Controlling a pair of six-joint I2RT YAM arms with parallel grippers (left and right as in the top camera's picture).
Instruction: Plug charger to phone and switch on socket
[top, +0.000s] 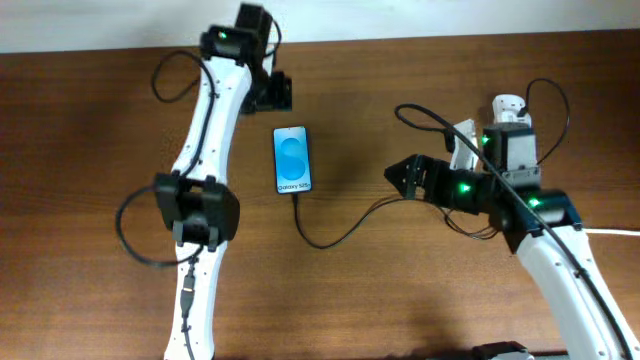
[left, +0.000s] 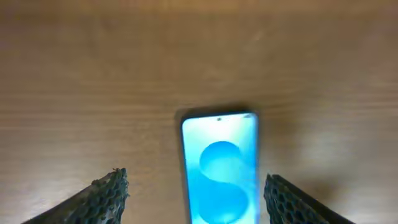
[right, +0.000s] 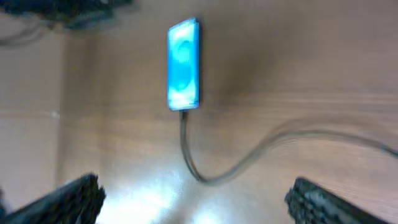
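- Phone (top: 292, 160) lies flat on the tabletop (top: 90, 150), screen up and lit blue, between the two arms.
- Charger (top: 330, 243): its tip meets the phone's lower edge. The cable curves away across the wood toward the right arm.
- Left gripper (top: 273, 95): released, fingers spread wide, holding nothing. It sits just beyond the phone's top end; in the wrist view the phone lies between the two fingers.
- Right gripper (top: 400, 178): released, fingers well apart, empty. It points at the phone from near the cable.
- Socket (top: 505, 107): mostly hidden behind the right arm, only a white part showing. Cannot tell the switch position.
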